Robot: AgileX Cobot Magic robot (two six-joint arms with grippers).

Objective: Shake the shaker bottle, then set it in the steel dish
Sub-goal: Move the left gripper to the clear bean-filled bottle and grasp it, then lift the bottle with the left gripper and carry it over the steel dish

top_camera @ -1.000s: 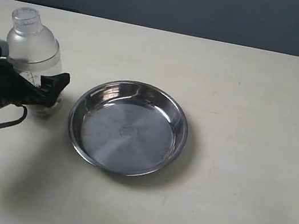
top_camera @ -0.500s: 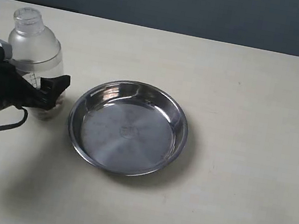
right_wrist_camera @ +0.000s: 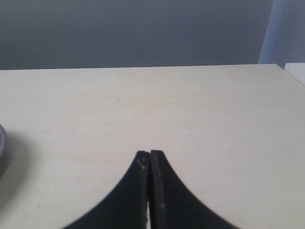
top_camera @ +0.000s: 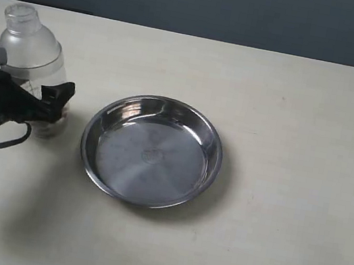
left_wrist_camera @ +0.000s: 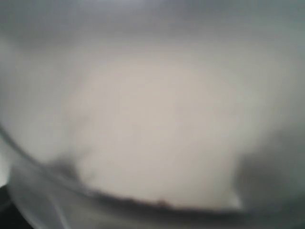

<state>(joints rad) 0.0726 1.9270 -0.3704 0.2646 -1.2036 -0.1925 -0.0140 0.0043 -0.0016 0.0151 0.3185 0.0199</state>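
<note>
Your left gripper (top_camera: 48,102) has just clamped on the bottle (top_camera: 31,55), beside the dish (top_camera: 216,160). Your right gripper (right_wrist_camera: 150,160) rests closed and empty.

L tool (top_camera: 48,107) gripping shaker bottle (top_camera: 30,52) low down, steel dish (top_camera: 150,169) just beside, on table (top_camera: 301,127)
</note>
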